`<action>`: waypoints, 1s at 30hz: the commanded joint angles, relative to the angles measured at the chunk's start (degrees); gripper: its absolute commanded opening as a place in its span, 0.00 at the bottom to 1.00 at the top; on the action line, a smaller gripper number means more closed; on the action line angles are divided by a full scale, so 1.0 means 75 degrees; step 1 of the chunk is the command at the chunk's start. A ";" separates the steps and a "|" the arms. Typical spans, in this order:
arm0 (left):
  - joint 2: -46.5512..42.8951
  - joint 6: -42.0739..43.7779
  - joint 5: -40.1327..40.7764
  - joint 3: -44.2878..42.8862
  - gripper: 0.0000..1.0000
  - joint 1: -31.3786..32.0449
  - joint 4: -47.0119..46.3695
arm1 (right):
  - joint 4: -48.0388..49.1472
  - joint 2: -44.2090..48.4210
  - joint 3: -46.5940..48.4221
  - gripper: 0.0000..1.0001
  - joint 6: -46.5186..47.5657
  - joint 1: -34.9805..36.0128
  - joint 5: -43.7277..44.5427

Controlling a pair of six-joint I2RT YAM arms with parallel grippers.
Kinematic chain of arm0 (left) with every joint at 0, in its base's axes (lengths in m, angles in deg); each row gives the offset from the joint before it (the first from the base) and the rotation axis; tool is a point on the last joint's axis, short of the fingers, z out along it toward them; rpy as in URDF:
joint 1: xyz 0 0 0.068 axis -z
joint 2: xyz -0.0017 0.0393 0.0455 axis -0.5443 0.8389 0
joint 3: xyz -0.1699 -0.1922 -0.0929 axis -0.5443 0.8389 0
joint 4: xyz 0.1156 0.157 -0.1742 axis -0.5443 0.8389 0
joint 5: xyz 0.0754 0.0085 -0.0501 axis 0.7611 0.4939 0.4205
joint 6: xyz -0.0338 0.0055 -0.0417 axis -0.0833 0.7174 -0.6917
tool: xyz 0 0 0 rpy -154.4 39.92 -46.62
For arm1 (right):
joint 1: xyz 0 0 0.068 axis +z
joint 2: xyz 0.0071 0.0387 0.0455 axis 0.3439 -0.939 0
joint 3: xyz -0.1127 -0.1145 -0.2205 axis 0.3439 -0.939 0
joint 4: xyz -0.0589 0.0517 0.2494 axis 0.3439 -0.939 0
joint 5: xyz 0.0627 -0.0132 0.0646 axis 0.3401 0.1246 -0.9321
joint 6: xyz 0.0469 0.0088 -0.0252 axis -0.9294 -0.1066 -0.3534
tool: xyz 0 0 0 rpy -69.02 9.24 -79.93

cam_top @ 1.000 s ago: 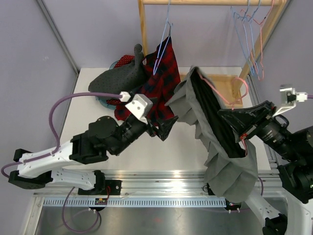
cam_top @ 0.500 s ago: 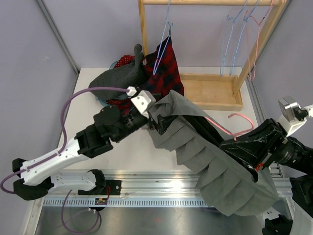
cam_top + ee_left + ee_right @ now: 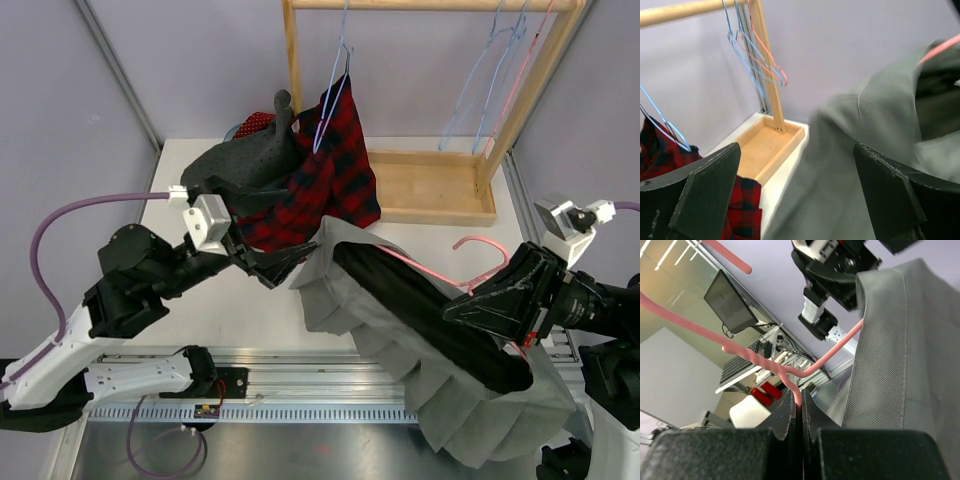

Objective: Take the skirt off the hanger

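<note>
Skirt (image 3: 345,300), hanger (image 3: 478,238) over white table (image 3: 240,315); lilac walls (image 3: 180,60); wooden rack (image 3: 440,190).

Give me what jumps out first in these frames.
A big grey pleated skirt sprawls from the table's centre to the lower right. It sits on a pink hanger, and the right gripper is pinched shut on the hanger's wire. The left gripper sits open by the skirt's left edge. Behind them, a red plaid garment hangs from the wooden rack.
</note>
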 commanded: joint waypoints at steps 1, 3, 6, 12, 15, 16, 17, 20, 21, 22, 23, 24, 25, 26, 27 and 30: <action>-0.0147 0.0180 -0.0490 -0.0467 0.99 -0.0072 0.0102 | 0.0584 0.0095 -0.0167 0.00 -0.0512 0.0027 -0.0534; -0.0147 0.0262 -0.0303 -0.0374 0.99 -0.0083 0.0079 | 0.1064 0.0095 -0.0296 0.00 -0.0909 0.0027 -0.0686; -0.0007 0.0333 -0.0220 -0.0280 0.98 -0.0107 -0.0015 | 0.1405 0.0049 -0.0261 0.00 -0.1250 0.0027 -0.0862; 0.0333 0.0181 -0.0688 -0.0139 0.81 -0.0165 -0.0003 | 0.1569 -0.0045 -0.0097 0.00 -0.1450 0.0027 -0.0945; 0.0334 0.0111 -0.0969 0.0025 0.74 -0.0212 -0.0015 | 0.1804 -0.0104 -0.0027 0.00 -0.1650 0.0039 -0.0980; 0.0322 0.0087 -0.1005 0.0083 0.73 -0.0236 -0.0038 | 0.1839 -0.0127 0.0020 0.00 -0.1662 0.0027 -0.0980; 0.0322 0.0052 -0.1063 0.0096 0.68 -0.0271 -0.0027 | 0.1839 -0.0139 0.0020 0.00 -0.1650 0.0027 -0.0980; 0.0240 -0.0088 -0.1414 0.0107 0.60 -0.0306 0.0008 | 0.1886 -0.0151 -0.0026 0.00 -0.1638 0.0027 -0.0992; 0.0217 -0.0124 -0.1589 0.0131 0.58 -0.0306 0.0032 | 0.1886 -0.0151 -0.0038 0.00 -0.1650 0.0016 -0.0968; 0.0182 -0.0147 -0.1684 0.0177 0.56 -0.0295 0.0043 | 0.1909 -0.0151 -0.0061 0.00 -0.1662 0.0039 -0.0968; 0.0170 -0.0194 -0.1754 0.0201 0.54 -0.0295 0.0078 | 0.1921 -0.0151 -0.0085 0.00 -0.1673 0.0027 -0.0968; 0.0169 -0.0218 -0.1894 0.0259 0.53 -0.0295 0.0079 | 0.1956 -0.0151 -0.0074 0.00 -0.1674 0.0039 -0.0957; 0.0123 -0.0253 -0.1942 0.0318 0.51 -0.0306 0.0067 | 0.1979 -0.0162 -0.0073 0.00 -0.1708 0.0027 -0.0956; 0.0111 -0.0299 -0.2035 0.0458 0.49 -0.0306 -0.0014 | 0.2014 -0.0163 -0.0085 0.00 -0.1732 0.0039 -0.0956; 0.0099 -0.0335 -0.2083 0.0529 0.44 -0.0306 -0.0061 | 0.2073 -0.0174 -0.0108 0.00 -0.1755 0.0027 -0.0945; 0.0157 -0.0405 -0.2258 0.0669 0.37 -0.0318 -0.0191 | 0.2190 -0.0174 -0.0132 0.00 -0.1849 0.0027 -0.0956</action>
